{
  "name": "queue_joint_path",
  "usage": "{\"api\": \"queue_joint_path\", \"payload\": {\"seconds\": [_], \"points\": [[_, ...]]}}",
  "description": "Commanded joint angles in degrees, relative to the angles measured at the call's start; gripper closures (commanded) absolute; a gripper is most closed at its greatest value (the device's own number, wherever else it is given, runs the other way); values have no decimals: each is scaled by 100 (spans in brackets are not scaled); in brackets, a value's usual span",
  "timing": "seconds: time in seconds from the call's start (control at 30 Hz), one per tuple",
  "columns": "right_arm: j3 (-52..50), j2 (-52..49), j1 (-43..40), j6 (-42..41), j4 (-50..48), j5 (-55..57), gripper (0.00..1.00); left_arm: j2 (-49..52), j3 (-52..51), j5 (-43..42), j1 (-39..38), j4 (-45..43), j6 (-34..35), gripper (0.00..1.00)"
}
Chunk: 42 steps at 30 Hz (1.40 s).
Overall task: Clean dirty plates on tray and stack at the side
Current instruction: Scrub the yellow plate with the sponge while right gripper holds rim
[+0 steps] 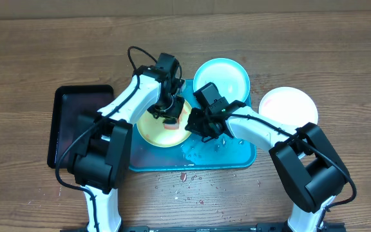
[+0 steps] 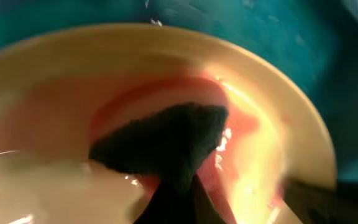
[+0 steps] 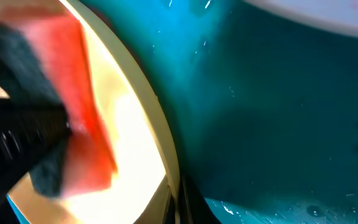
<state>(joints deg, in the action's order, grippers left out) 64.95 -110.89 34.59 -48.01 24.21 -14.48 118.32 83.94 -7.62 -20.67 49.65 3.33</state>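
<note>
Nearest, at the bottom centre of the overhead frame: red flecks scattered on the wooden table, just below the long edge of the teal tray. On the tray's bare lower middle, water droplets.

Further up, in the tray's left half: the yellow-green plate, lying flat. Over its upper right part, the left gripper, fingers pinched on a sponge, red-pink body with a dark scrub face. In the left wrist view, that dark face turned up in the fingers, inside a curved red smear.

At the plate's right edge, centre of the overhead frame: the right gripper, fingers closed tight on the rim. In the right wrist view, the cream-yellow rim running down to the fingers at the bottom edge, teal filling the right of the frame.

At left of the overhead frame, just beside the teal tray: a black tray.

Furthest up: the light blue plate over the tray's upper right corner, partly past its rim. To its right, off the tray and on the table: the pale pink plate.
</note>
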Motion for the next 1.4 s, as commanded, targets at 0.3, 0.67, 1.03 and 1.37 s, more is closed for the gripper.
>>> {"api": "queue_joint_path", "payload": {"seconds": [0.3,0.67,1.03,1.37], "points": [[39,-59,15,24,28,24,96,83,-26,3206,0,927,2374,96],[39,-59,15,26,28,22,96,85,-26,-1335,-4,645,-533,96],[39,-59,15,24,31,22,96,85,-26,-1283,2,638,-1318,96],[39,-59,15,26,33,22,96,85,-26,3379,2,420,2549,96]]}}
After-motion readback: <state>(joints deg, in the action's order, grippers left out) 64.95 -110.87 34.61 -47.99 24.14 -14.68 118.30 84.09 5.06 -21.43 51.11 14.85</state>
